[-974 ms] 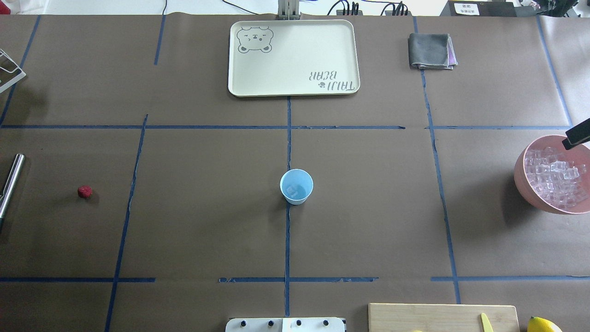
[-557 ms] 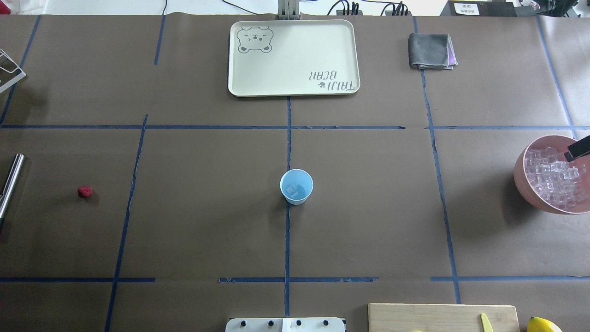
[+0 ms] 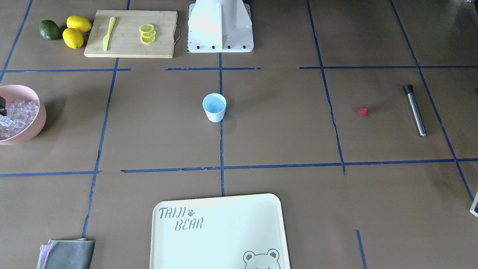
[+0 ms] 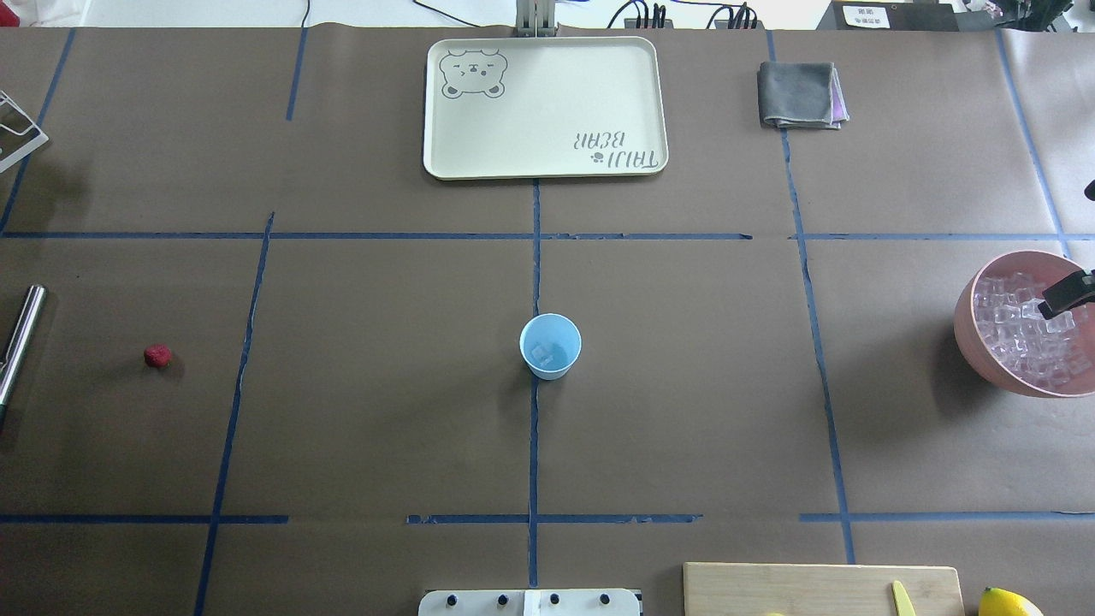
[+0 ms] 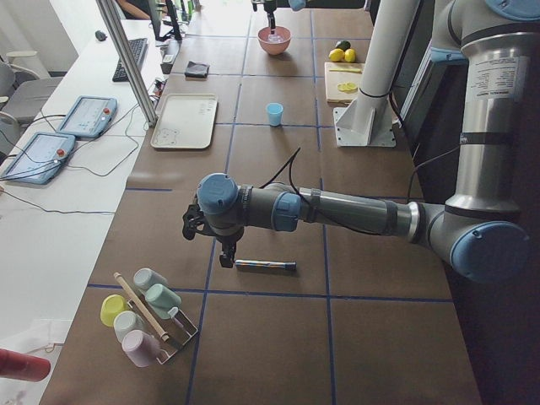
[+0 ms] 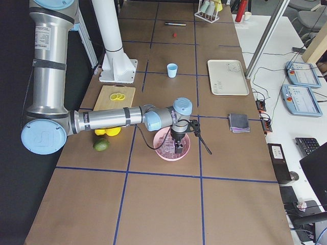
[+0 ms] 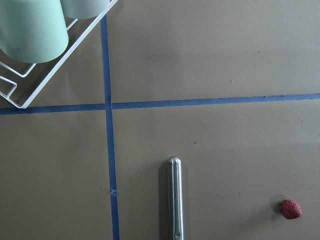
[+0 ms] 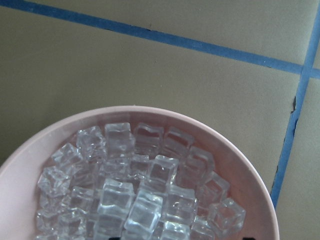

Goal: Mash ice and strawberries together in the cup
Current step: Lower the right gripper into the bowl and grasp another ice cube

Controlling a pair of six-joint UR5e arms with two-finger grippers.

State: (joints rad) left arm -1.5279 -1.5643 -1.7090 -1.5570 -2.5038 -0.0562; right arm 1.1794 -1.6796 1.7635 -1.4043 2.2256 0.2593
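Observation:
The pale blue cup (image 4: 550, 346) stands upright at the table's middle with one clear cube (image 4: 541, 352) in it. A heap of ice (image 8: 140, 195) fills the pink bowl (image 4: 971, 342) at the right edge. My right gripper (image 6: 177, 147) hangs over that heap, one black finger (image 4: 1065, 295) showing above the cubes; its tips sit wide apart at the wrist view's bottom edge, open and empty. The strawberry (image 4: 157, 356) lies alone on the far left. My left gripper (image 5: 221, 251) hovers over a metal muddler (image 7: 175, 200); whether it is open or shut I cannot tell.
A cream tray (image 4: 544, 107) and a folded grey cloth (image 4: 802, 94) lie at the far side. A cutting board (image 3: 130, 33) with lemon slices and a yellow knife, lemons and an avocado (image 3: 49, 29) sit near the robot base (image 3: 220, 26). A cup rack (image 5: 148, 316) stands past the muddler.
The right gripper's finger has come down from the bowl's far rim onto the ice heap. Cup, strawberry and muddler have not moved.

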